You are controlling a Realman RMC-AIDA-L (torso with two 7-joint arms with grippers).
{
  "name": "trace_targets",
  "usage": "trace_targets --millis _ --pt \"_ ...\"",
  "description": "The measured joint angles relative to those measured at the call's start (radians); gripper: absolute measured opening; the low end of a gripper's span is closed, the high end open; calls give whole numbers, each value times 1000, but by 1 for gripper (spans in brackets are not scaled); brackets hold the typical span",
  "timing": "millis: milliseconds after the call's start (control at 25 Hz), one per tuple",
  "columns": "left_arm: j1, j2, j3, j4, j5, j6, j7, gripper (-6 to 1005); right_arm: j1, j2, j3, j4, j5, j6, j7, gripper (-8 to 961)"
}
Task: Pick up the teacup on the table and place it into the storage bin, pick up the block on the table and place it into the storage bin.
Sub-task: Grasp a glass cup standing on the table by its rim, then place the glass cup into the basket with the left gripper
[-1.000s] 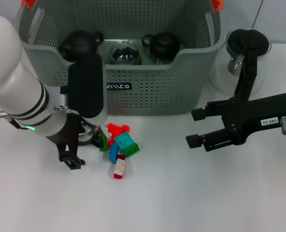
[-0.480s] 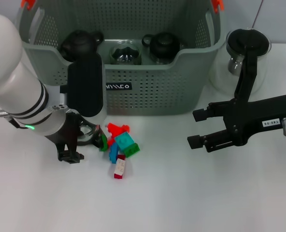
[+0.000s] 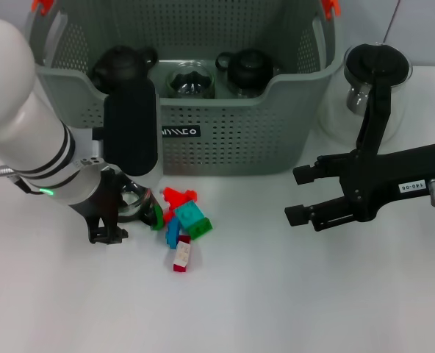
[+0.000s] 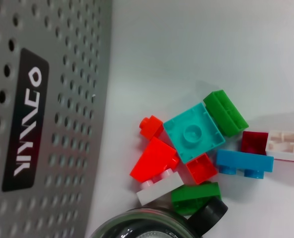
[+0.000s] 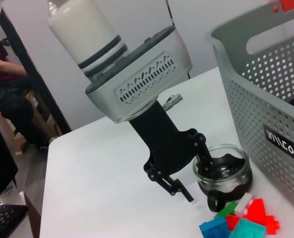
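left gripper [image 5: 186,171] straddles the teacup [image 5: 222,168] rim, apparently for lifting, jaws closing; right gripper [image 3: 300,195] at three o'clock, spread.

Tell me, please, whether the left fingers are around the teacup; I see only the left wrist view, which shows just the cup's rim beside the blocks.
Observer: Partly. In the right wrist view the left gripper is closing, with one finger inside the teacup and the other outside it, apart from the glass.
Operator: Is the cup off the table?
Observer: No, it stands on the table.
Operator: Where is the right gripper?
Observer: In the head view the right gripper is open and empty, off to the robot's right of the blocks.
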Motion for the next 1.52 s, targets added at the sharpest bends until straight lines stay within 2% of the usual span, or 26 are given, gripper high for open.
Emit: trace_targets --millis 760,1040,1200,1320,1520 --pt "-26 4 -3 -26 0 -6 -25 246 1 0 6 0 0 2 1 916" --pt "-29 5 2 -27 0 5 -27 79 3 -2 12 -1 0 2 -1 915" --pt "-29 5 5 -20 0 24 -24 73 3 -2 17 -1 0 2 -3 915" --pt "-24 4 3 15 0 60 -25 69 2 -2 20 -2 0 2 -4 915" --pt "10 -5 -21 154 0 183 -37 62 1 -3 20 -5 0 -1 -6 915"
